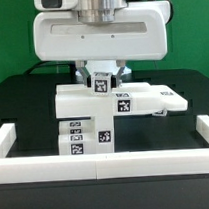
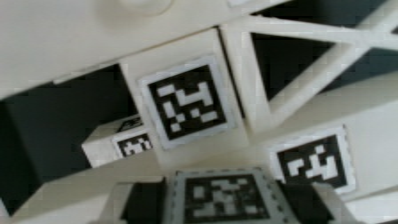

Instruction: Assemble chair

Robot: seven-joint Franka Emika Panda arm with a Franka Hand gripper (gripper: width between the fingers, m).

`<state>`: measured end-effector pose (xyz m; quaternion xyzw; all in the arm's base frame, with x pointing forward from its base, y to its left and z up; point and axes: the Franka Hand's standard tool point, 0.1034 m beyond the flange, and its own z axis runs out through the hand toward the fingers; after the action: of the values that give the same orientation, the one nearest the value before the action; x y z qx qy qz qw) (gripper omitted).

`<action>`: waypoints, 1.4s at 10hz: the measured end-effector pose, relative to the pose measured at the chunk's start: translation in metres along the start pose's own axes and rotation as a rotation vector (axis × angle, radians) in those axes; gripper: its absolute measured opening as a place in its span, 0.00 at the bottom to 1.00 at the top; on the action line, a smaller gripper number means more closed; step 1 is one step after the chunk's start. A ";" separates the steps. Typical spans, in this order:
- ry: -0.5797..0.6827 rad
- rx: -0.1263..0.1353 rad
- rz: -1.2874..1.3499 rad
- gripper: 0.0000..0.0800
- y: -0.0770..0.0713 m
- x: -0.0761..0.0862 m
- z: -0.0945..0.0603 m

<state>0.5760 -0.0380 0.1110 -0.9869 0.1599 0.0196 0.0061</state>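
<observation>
Background: green wall [image 1: 3, 39] behind, black table [image 1: 22, 102] below, and a low white border rail [image 1: 97, 170] along the front and the sides.
Gripper: the gripper [image 1: 101, 73] points straight down and is clenched on a small tagged block [image 1: 98, 84]. One finger stands at each side of it, and I see no gap.
Tagged block: it sits upright at the top of the chair, with its tag facing the exterior camera.
Chair: the chair [image 1: 78, 112] lies near the middle of the table, just behind the front rail. It is lying on its side, its legs to the exterior view's left, with a flat slab [image 1: 152, 98] reaching to the exterior view's right.
Wrist view: a large tag [image 2: 187, 103] on a white face fills the middle, with smaller tags near it. I cannot tell which part each belongs to.
Step in hand: in my judgement, turning this block to screw it onto the chair.
How to do it well: hold the block vertical and turn it slowly with a firm grip, so it does not slip between the pads. Let go only between turns, until it sits flush.
Risk: too much side force could push the chair toward the rail or tilt it.
</observation>
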 end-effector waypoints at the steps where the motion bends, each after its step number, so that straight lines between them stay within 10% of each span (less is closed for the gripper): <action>1: 0.000 0.002 0.064 0.36 -0.001 0.000 0.000; 6: -0.004 0.011 0.398 0.36 -0.004 -0.001 0.000; 8: -0.003 0.010 0.362 0.43 -0.004 -0.001 0.000; 10: -0.003 0.009 0.325 0.77 -0.005 -0.001 0.000; 14: 0.001 0.008 -0.008 0.81 -0.004 0.000 -0.001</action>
<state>0.5773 -0.0337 0.1115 -0.9875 0.1562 0.0184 0.0099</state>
